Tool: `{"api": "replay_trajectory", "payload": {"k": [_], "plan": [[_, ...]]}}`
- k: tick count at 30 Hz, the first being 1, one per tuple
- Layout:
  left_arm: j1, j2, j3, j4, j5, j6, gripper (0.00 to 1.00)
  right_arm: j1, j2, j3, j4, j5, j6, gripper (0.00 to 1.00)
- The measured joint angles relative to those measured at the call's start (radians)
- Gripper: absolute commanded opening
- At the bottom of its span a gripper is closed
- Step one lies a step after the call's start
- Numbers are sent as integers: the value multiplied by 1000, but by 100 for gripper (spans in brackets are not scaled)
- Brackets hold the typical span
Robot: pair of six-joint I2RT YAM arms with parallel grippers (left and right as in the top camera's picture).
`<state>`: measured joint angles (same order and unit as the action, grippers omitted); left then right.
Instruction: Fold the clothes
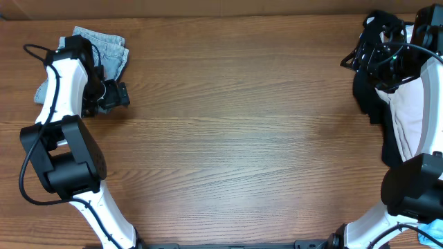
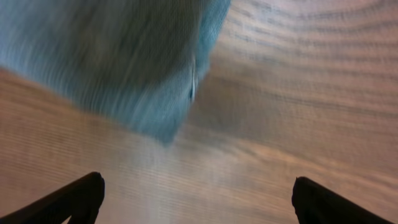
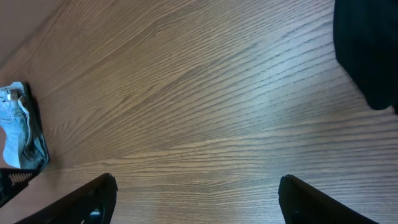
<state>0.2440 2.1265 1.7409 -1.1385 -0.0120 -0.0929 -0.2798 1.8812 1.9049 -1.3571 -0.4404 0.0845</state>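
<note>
— Overhead view first. Location of the denim shorts?
— Bunched at the far left corner of the table, partly under the left arm. Just beside the heap, on its near side, the left gripper. Contact with the cloth: cannot tell from above.
— Right side?
— At the far right edge, the right arm, over a black garment and a pale garment. Well apart from the shorts.
— Left wrist view.
— Heavily blurred. Blue denim across the upper left, wood grain elsewhere. Fingers spread wide at the bottom corners. Bare table between them, nothing gripped.
— Any label or lettering?
— One small pale mark at the cloth's edge, too smeared to read.
— Right wrist view.
— Sharp. Spread wide likewise, the right gripper, only bare wood between the tips, nothing held. Black garment in the upper right corner. Shorts at the far left edge, seen as a pale blue bundle with a small metal stud near the top. Any marking there too small to read.
</note>
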Motion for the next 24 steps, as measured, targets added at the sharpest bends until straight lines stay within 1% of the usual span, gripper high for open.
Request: {"api": "replay_trajectory", "payload": {"k": [7,11,15,24], "plan": [[0,0,-116,274,-50,27,100,0,0,0,-5,2,0,87],[0,0,-179,405,-65,37,100,0,0,0,-8,3,0,87],[0,0,-214,494,-76,41,100,0,0,0,-9,3,0,87],[1,0,-224,662,-75,37,100,0,0,0,-13,3,0,87]]}}
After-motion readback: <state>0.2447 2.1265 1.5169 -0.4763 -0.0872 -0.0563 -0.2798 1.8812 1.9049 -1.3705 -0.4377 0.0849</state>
